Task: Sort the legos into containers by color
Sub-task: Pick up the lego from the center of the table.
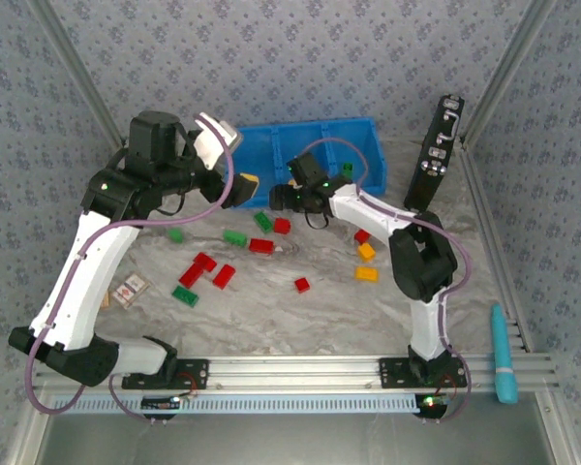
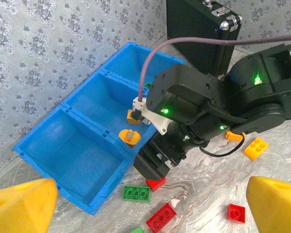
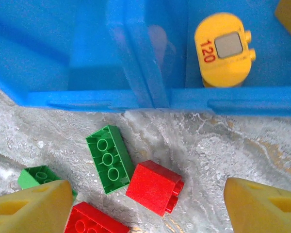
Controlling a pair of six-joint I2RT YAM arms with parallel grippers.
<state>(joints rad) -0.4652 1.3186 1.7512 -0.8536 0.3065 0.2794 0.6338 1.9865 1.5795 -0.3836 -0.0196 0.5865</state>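
The containers are three compartments of one blue bin [image 1: 271, 131] [image 2: 77, 196] [image 3: 136, 53]. A yellow piece marked 120 [image 2: 129, 137] [image 3: 223, 48] lies in the middle compartment beside another orange piece [image 2: 135, 116]. My right gripper [image 1: 283, 201] [image 3: 145, 208] is open and low over the table just in front of the bin. A red lego [image 3: 154, 187] [image 2: 156, 183] lies between its yellow fingertips [image 3: 262, 206], touching neither. A green lego [image 3: 109, 158] [image 2: 137, 193] lies beside the red one. My left gripper [image 1: 240, 179] [image 2: 150, 201] hangs open above the bin's front left, holding nothing.
Red, green and yellow legos [image 1: 224, 276] [image 1: 184, 295] [image 1: 367, 273] lie scattered across the marble tabletop. A black case [image 1: 436, 155] [image 2: 203, 24] stands upright right of the bin. A small card [image 1: 131, 289] lies at the left and a teal tool [image 1: 504, 354] at the right edge.
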